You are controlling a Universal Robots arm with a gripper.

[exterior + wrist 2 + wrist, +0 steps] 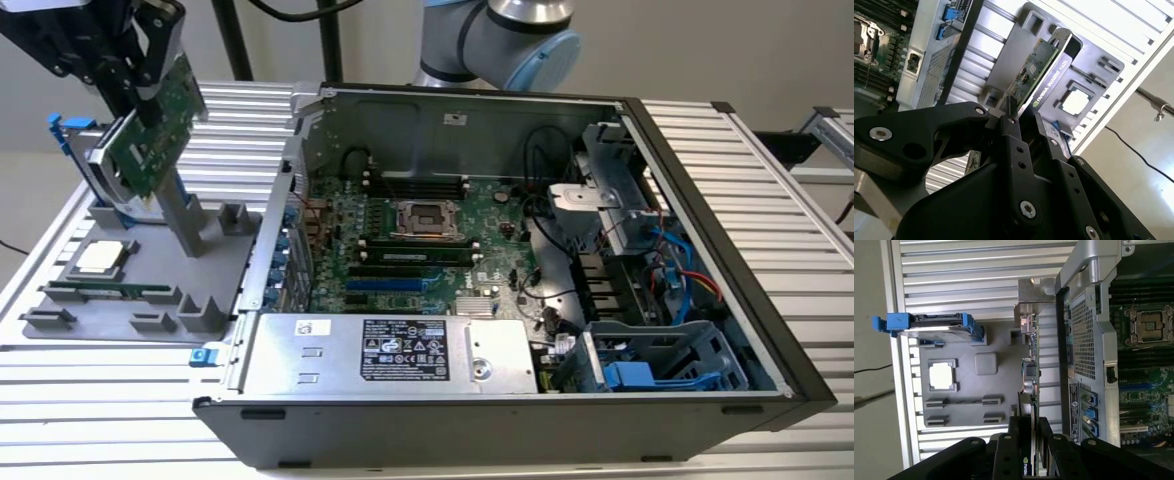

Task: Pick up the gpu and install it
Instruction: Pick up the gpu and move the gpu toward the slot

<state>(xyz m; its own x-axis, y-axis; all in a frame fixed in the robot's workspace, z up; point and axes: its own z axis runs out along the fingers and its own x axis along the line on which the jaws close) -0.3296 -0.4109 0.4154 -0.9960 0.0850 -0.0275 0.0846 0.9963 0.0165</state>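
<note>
**Gpu clamped in the gripper, over the parts tray beside the open case**

On the black cooler edge of the gpu (1035,70) there is white lettering (1050,84) with a small logo, seen in the second wrist view. A white label (407,352) with black print and symbols is on the silver power supply (307,365) inside the computer case (534,425), and a small white sticker (314,327) is near it.

The gpu is a flat green circuit card with small chips on one face, a black cooler on the other face and a silver end bracket (1029,302). The gripper (134,88) is closed on it: the two black fingers (1010,132) press on both faces of the card.

In the exterior view the gpu hangs tilted at the exterior view's left, outside the case, above the grey tray (80,325). On this tray lie a square processor chip (100,258) and a hard drive with blue rails (929,324).
</note>
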